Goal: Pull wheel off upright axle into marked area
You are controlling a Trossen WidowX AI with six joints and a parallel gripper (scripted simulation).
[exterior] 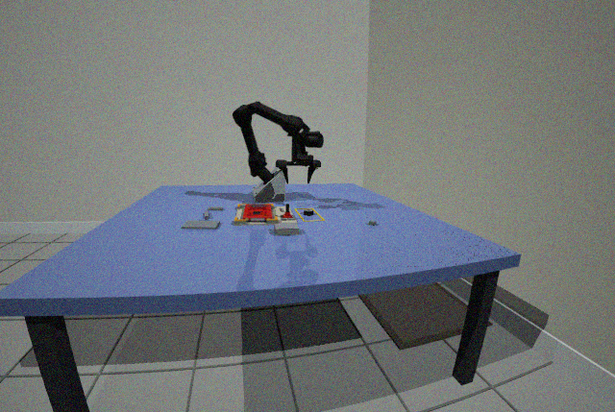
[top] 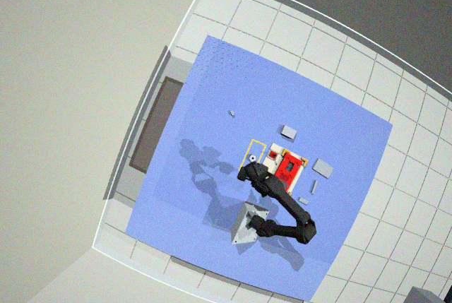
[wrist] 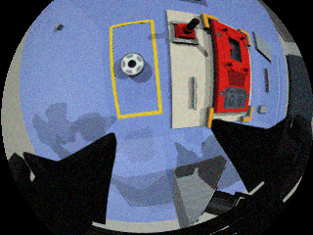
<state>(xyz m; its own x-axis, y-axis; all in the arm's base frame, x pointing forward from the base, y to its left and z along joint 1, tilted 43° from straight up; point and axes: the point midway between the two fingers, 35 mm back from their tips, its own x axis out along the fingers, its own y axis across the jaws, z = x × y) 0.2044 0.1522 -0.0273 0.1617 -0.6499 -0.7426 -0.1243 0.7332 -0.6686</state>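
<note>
Wrist view is showing the wheel (wrist: pixel 132 65) lying flat on the blue table (wrist: pixel 78 59), inside the yellow-outlined marked area (wrist: pixel 136 69), toward its far half and nearer its left edge. It is sitting free — nothing is touching it. The two dark fingers are framing the bottom of this view, standing wide apart with only table surface between them.

From the exterior camera, the gripper (exterior: pixel 298 171) is hanging well above the table top, jaws spread and pointing down, holding nothing. The wheel (exterior: pixel 308 211) is showing as a small dark shape within the yellow rectangle (exterior: pixel 309 214), below the gripper and clear of it.

Just beside the marked area, a pale base plate (wrist: pixel 186 72) is lying on the table, carrying a small red block with the upright axle (wrist: pixel 186 31) at its far end — the axle is standing bare. A red board (wrist: pixel 231 69) with orange corner brackets is sitting against the plate's other side.

In the top view, the arm (top: pixel 288 205) is reaching from its grey mount (top: pixel 242 224) toward the marked area (top: pixel 252 155), with the wheel (top: pixel 251 158) appearing as a small white spot just beyond the gripper (top: pixel 248 171). Several flat grey pieces (top: pixel 322 167) are lying scattered around the board, and one tiny grey part (top: pixel 232 112) is lying well apart from them.
</note>
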